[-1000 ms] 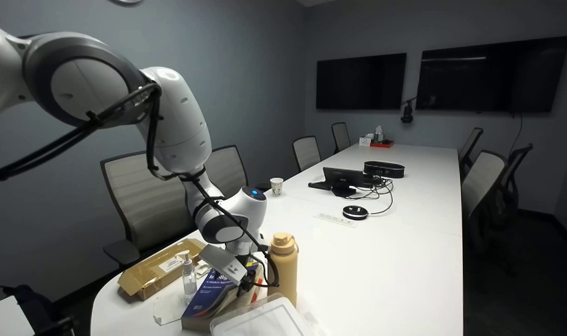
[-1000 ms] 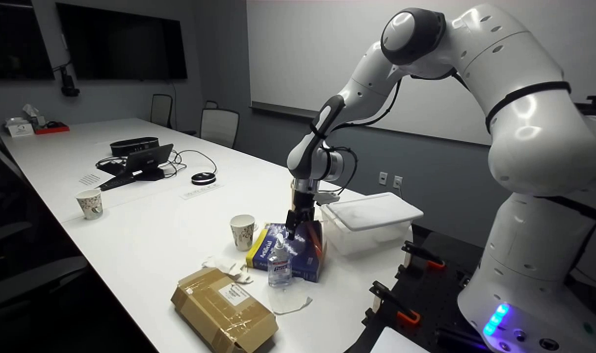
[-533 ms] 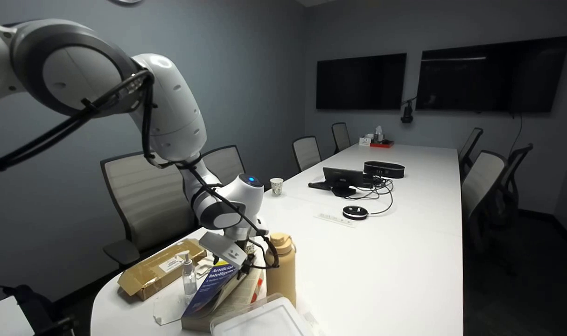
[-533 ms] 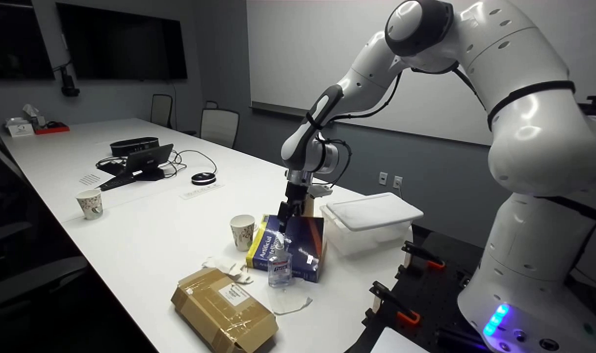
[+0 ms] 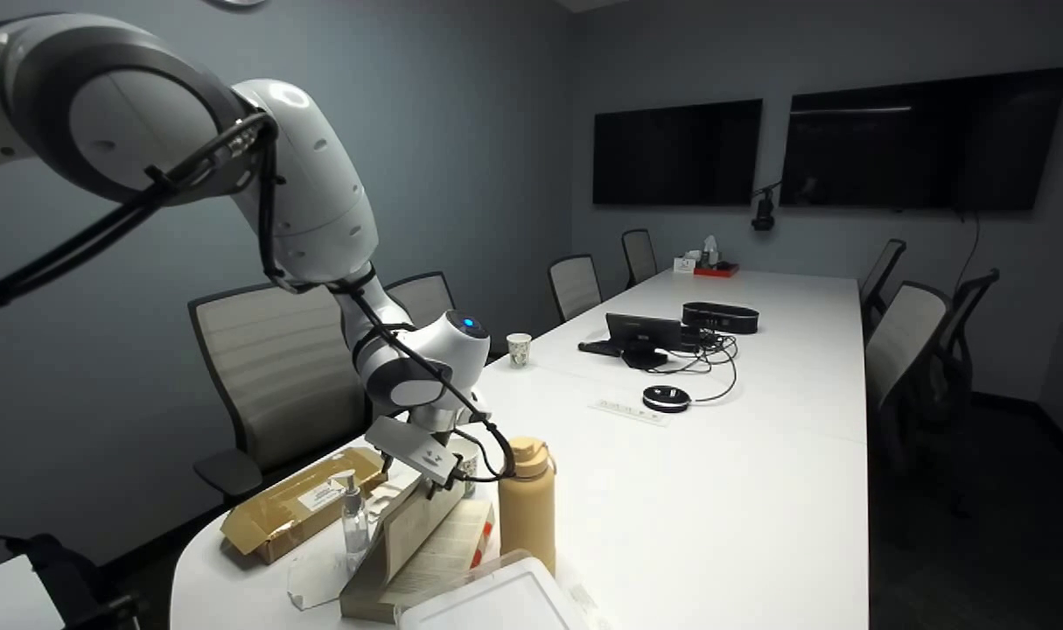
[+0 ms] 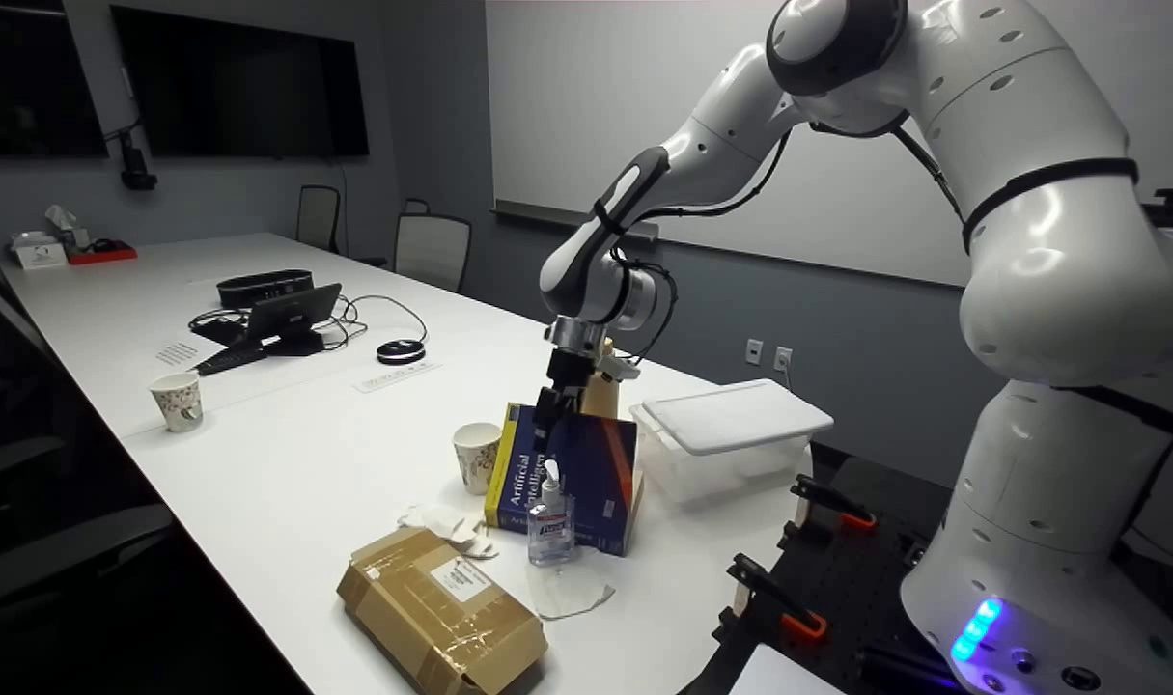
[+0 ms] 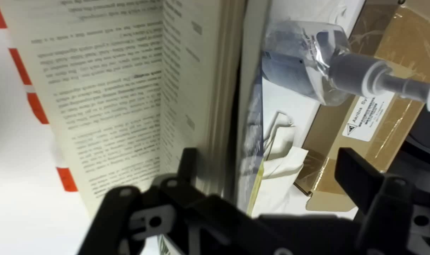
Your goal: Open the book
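See the book (image 6: pixel 596 473) open near the rounded end of the desk (image 6: pixel 306 463), in both exterior views with the cover (image 6: pixel 586 434) raised at a slant. Make out, in the wrist view, a stack of pages raised alongside the cover and printed pages (image 7: pixel 112 88) lying lower, with 4 red strips (image 7: pixel 36 108) along the outer edge. Hold the tool (image 7: pixel 268 159) released at the upper edge of the book, with jaws wide apart, astride the raised part: 1 finger (image 7: pixel 189 163) on the page side, 1 on the cover side in front of the cardboard box (image 7: pixel 386 148). Cannot tell whether touching the pages or just beside. Find the pump bottle (image 6: pixel 550 536) upright just beside the cover, and crumpled paper (image 6: pixel 456 529) between book and box. Count 1 paper cup (image 6: pixel 477 458) just beside the book and a 2nd cup (image 6: pixel 178 403) well apart. Spot, in an exterior view, the yellow bottle (image 5: pixel 527 516) upright near the printed pages; in both exterior views, the lidded container (image 6: pixel 721 471) close by. Note, farther along the desk, a black screen (image 5: pixel 643 332) and a round black puck (image 5: pixel 667 400).
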Robot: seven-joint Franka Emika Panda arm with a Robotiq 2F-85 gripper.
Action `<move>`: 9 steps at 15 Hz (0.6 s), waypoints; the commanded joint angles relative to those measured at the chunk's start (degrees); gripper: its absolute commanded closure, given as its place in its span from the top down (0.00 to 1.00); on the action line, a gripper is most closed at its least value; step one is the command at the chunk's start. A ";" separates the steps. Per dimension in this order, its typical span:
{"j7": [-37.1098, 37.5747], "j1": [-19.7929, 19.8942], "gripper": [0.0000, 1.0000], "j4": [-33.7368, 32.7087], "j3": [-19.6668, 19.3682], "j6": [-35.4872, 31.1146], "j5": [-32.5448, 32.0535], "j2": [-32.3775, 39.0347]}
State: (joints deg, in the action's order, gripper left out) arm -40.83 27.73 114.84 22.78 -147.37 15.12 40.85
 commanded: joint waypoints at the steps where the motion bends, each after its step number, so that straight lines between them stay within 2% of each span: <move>1: -4.03 -0.36 1.00 2.02 0.31 4.37 3.86 -3.51; 9: -8.92 -4.53 1.00 3.05 -1.53 10.37 8.14 -8.21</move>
State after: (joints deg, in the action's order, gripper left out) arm -47.72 25.72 115.35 22.74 -139.37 20.78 36.87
